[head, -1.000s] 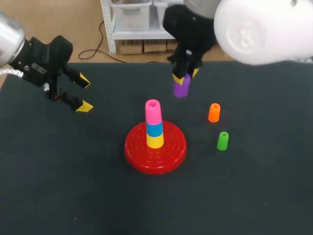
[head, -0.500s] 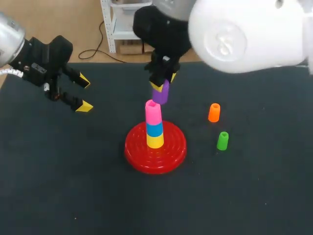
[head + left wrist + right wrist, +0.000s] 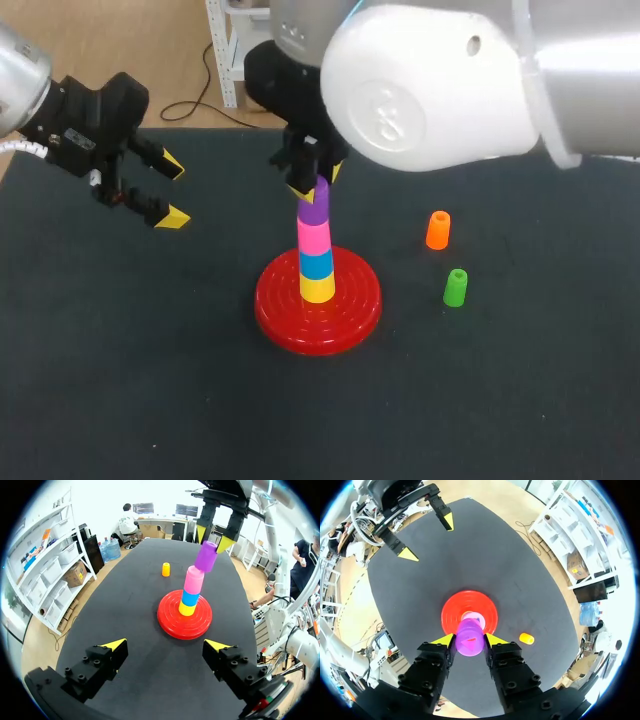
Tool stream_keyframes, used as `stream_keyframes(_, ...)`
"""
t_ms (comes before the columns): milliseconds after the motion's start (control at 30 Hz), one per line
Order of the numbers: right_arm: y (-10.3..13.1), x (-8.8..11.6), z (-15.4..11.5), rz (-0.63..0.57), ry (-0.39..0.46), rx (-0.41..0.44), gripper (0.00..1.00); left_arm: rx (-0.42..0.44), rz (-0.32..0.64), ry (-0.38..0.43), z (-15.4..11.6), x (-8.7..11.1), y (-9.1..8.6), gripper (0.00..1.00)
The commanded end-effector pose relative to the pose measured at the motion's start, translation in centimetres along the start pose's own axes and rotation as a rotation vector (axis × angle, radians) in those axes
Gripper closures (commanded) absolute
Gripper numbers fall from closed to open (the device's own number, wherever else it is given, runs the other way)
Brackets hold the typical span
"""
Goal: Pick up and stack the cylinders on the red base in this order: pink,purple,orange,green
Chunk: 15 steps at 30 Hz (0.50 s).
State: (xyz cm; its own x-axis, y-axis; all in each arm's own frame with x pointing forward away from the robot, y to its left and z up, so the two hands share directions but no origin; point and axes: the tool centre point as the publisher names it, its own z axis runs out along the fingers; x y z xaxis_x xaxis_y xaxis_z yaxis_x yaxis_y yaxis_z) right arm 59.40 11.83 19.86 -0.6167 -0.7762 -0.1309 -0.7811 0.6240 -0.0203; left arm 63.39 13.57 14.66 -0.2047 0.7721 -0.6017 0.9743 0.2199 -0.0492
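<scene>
On the red base [image 3: 275, 310] stands a stack: yellow at the bottom, blue [image 3: 316, 264], then the pink cylinder [image 3: 314, 238]. My right gripper [image 3: 314, 185] is shut on the purple cylinder [image 3: 316, 208], which hangs tilted right at the pink one's top. The left wrist view shows the tilted purple cylinder [image 3: 205, 556] over pink [image 3: 193, 579]. In the right wrist view the purple cylinder [image 3: 470, 637] sits between the fingers, over the base [image 3: 451, 614]. The orange cylinder [image 3: 438, 229] and green cylinder [image 3: 455, 287] stand right of the base. My left gripper [image 3: 166, 190] is open and empty at the far left.
The table's back edge runs just behind the right gripper. My big white right arm [image 3: 440, 85] hangs over the table's back middle. Dark table [image 3: 150, 380] surrounds the base on the left and in front.
My right gripper has carried the purple cylinder leftward from the back right to just above the pink cylinder. The left arm has kept still.
</scene>
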Motion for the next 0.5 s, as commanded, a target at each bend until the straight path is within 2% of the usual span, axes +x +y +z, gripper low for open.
stream_keyframes(33, -0.2, -0.3, 0.4, 0.003, 0.002, 0.002, 1.00, 0.001, 0.000, 0.003, 0.0, 0.0, 0.0, 0.00)
stream_keyframes(500, -0.6, -0.3, 1.5, 0.020, 0.025, 0.009, 1.00, 0.001, 0.000, 0.003, 0.0, 0.0, 0.0, 0.00)
